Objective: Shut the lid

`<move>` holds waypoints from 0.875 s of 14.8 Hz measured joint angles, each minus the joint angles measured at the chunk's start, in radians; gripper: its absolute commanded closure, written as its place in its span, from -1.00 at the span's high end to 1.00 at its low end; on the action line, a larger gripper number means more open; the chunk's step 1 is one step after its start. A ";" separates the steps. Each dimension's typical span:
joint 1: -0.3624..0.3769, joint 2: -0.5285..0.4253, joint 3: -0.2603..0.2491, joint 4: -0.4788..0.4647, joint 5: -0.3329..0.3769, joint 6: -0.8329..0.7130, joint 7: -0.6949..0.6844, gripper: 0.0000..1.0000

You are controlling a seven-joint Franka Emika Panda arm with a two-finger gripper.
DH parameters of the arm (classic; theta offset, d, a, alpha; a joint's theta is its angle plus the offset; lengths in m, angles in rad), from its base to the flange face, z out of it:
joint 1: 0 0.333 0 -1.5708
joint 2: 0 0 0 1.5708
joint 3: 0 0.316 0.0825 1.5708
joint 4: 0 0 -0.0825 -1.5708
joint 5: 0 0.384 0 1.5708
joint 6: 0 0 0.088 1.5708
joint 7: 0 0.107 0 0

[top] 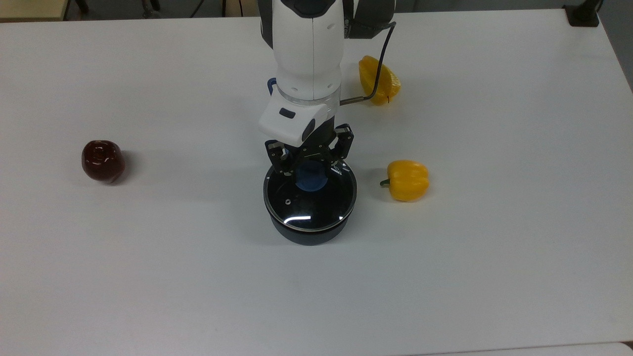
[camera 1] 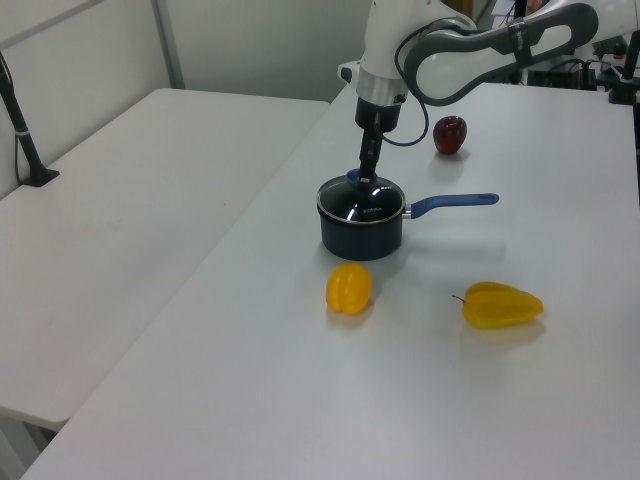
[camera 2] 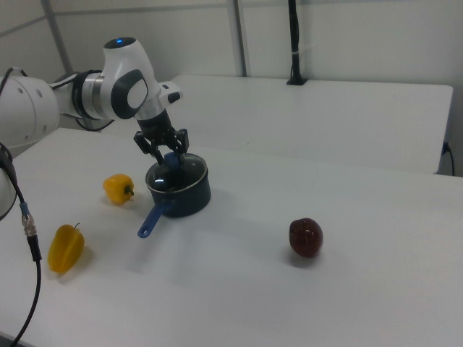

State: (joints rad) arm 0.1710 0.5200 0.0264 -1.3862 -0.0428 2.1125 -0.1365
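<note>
The round clear glass lid [top: 310, 198] with its blue knob sits level on the dark saucepan [top: 307, 232], directly beneath the end effector [top: 310, 162]. The end effector's fingers are closed on the knob, still holding it though the lid looks seated.

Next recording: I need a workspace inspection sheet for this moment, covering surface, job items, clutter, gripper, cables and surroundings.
Surface: white table, bare apart from the items below.
Job's things: lid sits level on the dark saucepan; its blue knob is between the fingers. The saucepan's blue handle points to the left view's right.
Clutter: dark red apple at the top view's left; two yellow peppers, one near the saucepan, one farther back.
Gripper: gripper at the knob, fingers either side, closed on it.
Cables: black cable hanging off the arm, crossing the farther pepper.
Surroundings: second white table alongside; black post on it.
</note>
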 measured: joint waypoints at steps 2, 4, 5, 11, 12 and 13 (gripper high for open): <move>0.000 0.001 0.000 -0.004 0.000 -0.001 0.000 0.29; 0.000 0.002 0.000 -0.004 0.000 -0.001 0.000 1.00; 0.000 0.003 0.000 -0.004 0.000 -0.001 0.000 1.00; -0.001 -0.018 -0.007 -0.007 0.000 -0.001 0.016 1.00; -0.002 -0.039 -0.011 -0.019 -0.002 -0.003 0.047 1.00; -0.006 -0.080 -0.014 -0.046 -0.022 -0.025 0.103 1.00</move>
State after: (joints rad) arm 0.1651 0.4398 0.0129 -1.4318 -0.0645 2.0872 -0.0339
